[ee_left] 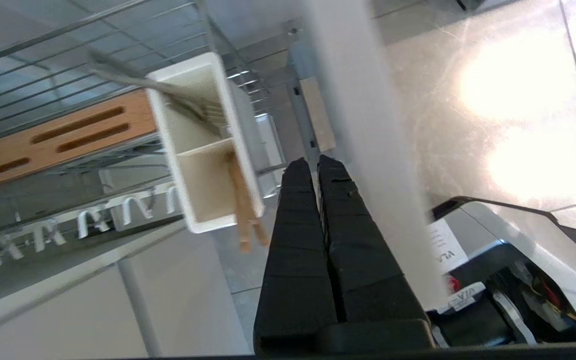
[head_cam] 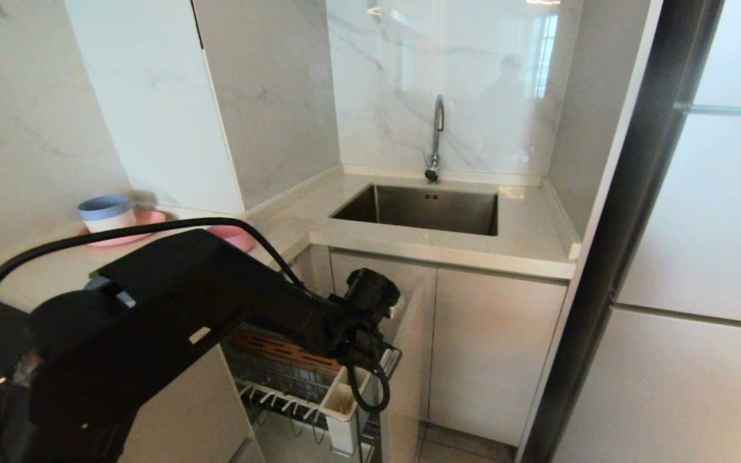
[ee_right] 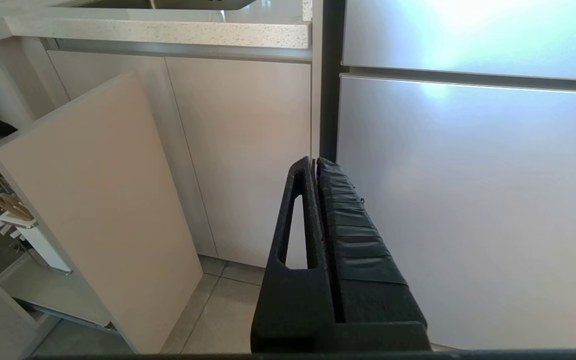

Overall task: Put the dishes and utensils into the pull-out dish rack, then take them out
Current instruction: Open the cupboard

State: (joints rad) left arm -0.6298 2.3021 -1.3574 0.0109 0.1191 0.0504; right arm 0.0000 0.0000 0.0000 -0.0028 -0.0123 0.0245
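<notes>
Chopsticks (ee_left: pixel 244 210) just beside left pincer (ee_left: pixel 316 165)

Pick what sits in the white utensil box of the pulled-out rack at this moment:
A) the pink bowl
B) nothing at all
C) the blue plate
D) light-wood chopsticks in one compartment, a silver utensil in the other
D: in the left wrist view the white utensil box holds the chopsticks in one compartment and the silver utensil leaning in the other.

Chrome wire dish rack (ee_left: pixel 68 45) with brown slotted wooden strip (ee_left: pixel 58 137), white utensil box (ee_left: pixel 203 145), white plate prongs (ee_left: pixel 83 220), light-wood chopsticks (ee_left: pixel 243 205), silver utensil (ee_left: pixel 168 92), beige front panel (ee_right: pixel 98 200), black grippers, white grey-veined marble wall (head_cam: pixel 435 77), blue-and-white bowl (head_cam: pixel 107 213), pink plate (head_cam: pixel 142 225).
</notes>
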